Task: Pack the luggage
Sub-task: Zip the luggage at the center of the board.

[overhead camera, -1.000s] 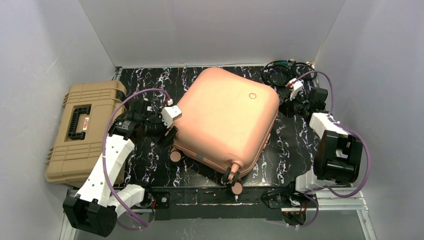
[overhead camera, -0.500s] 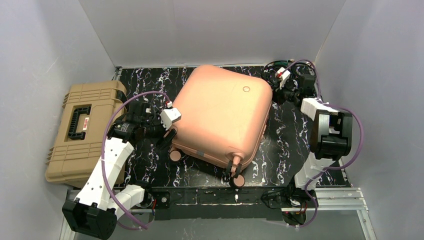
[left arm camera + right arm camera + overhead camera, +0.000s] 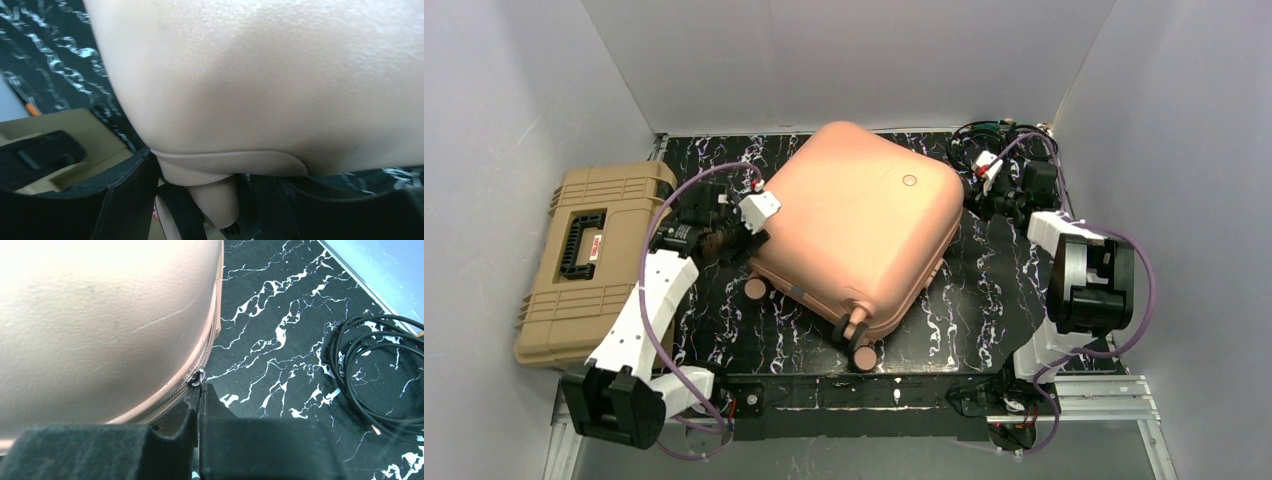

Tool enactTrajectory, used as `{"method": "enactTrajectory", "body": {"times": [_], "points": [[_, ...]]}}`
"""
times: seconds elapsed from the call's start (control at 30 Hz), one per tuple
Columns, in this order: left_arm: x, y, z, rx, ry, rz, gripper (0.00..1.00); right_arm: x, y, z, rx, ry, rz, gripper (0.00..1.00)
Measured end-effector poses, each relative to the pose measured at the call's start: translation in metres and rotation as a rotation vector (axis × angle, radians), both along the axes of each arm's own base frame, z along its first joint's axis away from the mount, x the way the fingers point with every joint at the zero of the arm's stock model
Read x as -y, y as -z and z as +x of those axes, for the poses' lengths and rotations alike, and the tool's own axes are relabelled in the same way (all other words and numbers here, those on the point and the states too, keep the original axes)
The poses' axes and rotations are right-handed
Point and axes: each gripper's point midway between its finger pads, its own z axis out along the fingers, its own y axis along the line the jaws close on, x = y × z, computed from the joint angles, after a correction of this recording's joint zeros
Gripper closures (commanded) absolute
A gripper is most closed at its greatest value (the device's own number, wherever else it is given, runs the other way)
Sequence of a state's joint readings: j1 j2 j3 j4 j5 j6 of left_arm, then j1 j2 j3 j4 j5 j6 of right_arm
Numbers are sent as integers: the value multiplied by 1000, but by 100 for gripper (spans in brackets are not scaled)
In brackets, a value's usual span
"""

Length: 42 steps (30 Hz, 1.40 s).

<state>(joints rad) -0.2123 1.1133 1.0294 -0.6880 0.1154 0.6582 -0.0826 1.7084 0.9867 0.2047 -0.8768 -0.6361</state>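
Lying closed, luggage (image 3: 854, 230), left gripper (image 3: 215, 190) parted astride one of its wheels, right gripper (image 3: 198, 392) pinching zipper pull (image 3: 198, 376)

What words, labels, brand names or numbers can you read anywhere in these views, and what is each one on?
No text can be read in any view.
Round logo on the luggage: too small to read.
Red and white label beside the handle of the tan toolbox: too small to read.
Both wrist views: no lettering in sight.
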Motion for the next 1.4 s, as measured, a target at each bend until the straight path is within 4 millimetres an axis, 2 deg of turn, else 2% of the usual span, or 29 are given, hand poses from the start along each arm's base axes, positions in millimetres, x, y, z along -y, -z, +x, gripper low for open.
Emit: {"method": "enactTrajectory", "body": {"times": [0.07, 0.2, 0.27, 0.37, 0.43, 0.5, 0.57, 0.7, 0.73, 0.77, 0.83, 0.87, 0.9, 0.97, 1.03, 1.1, 1.2, 1.33, 1.4], "points": [[-12, -2, 15, 16, -12, 47, 83, -1, 0, -9, 17, -3, -14, 99], [-24, -4, 40, 21, 5, 112, 73, 0, -4, -23, 62, 17, -58, 99], [-28, -5, 50, 21, 14, 128, 61, 0, -4, -28, 76, 34, -81, 99], [-33, -7, 64, 19, 21, 137, 21, 0, -5, -36, 95, 77, -121, 99], [-40, -11, 71, 14, -20, 128, 3, 0, -5, -40, 97, 101, -131, 99], [-44, -21, 77, 26, -54, 103, 2, -3, -5, -45, 84, 111, -120, 99], [-40, -43, 77, 51, -56, 34, 2, -6, -5, -49, 72, 113, -108, 99], [-27, -111, 76, 202, -39, -87, 2, -11, -5, -50, 61, 119, -89, 99], [-23, -137, 78, 263, -40, -124, 2, -12, -5, -50, 59, 121, -84, 99], [-21, -152, 81, 301, -42, -145, 2, -12, -5, -50, 58, 123, -82, 99], [-17, -186, 94, 371, -62, -190, 2, -12, -5, -50, 57, 125, -76, 99], [-16, -203, 109, 409, -80, -213, 2, -12, -4, -51, 56, 126, -74, 99], [-16, -212, 122, 434, -100, -224, 2, -12, -4, -51, 56, 125, -73, 99], [-21, -219, 160, 459, -161, -238, 2, -13, -5, -52, 60, 121, -72, 99], [-26, -208, 206, 457, -233, -231, 2, -14, -5, -56, 58, 112, -70, 99], [-33, -178, 245, 427, -302, -191, 2, -15, -5, -59, 49, 102, -67, 99], [-35, -110, 296, 354, -389, -81, 2, -18, -5, -66, 47, 82, -60, 99], [-19, -36, 326, 277, -415, 45, 2, -22, -4, -71, 43, 58, -49, 99], [-8, -13, 329, 249, -402, 78, 2, -23, -4, -73, 44, 48, -45, 99]]}}
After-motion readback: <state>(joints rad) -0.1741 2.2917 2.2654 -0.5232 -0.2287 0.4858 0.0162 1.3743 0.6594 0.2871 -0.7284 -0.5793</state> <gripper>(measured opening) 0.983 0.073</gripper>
